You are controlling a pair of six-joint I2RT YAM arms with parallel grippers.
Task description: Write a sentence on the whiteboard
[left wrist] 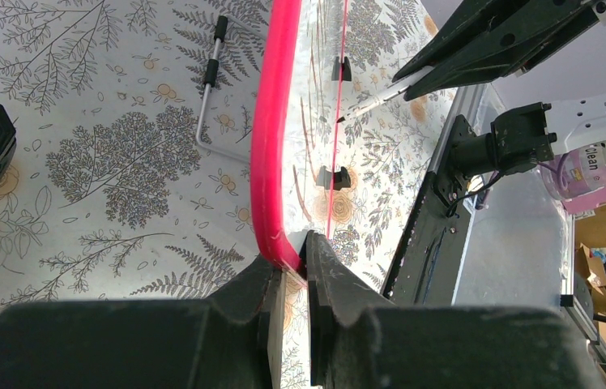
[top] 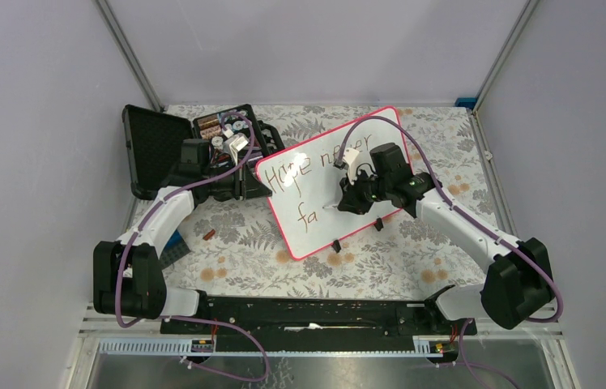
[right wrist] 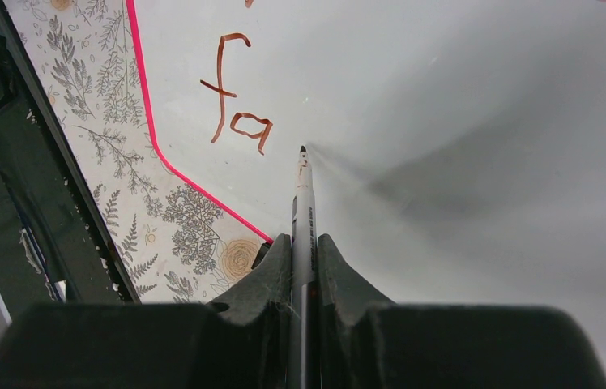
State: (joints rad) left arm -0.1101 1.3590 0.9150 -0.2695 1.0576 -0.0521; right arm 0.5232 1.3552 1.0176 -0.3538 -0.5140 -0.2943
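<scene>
The whiteboard (top: 320, 215) stands tilted on the flowered table, its pink rim (left wrist: 270, 121) running away from the left wrist camera. The sentence (top: 308, 166) reads "Hope never" on the top line, with "fa" (right wrist: 235, 113) below it. My left gripper (left wrist: 293, 263) is shut on the whiteboard's left rim. My right gripper (right wrist: 304, 247) is shut on a thin grey marker (right wrist: 304, 207). The marker's tip hovers over the board just right of the "a". Seen from above, the right gripper (top: 347, 203) hovers over the board's middle.
An open black case (top: 154, 150) with small items inside lies at the back left, behind my left arm. A small brown piece (top: 209, 235) lies on the table left of the board. Two black clips (top: 378, 224) sit along the board's near edge. A bent metal rod (left wrist: 206, 89) lies behind the board.
</scene>
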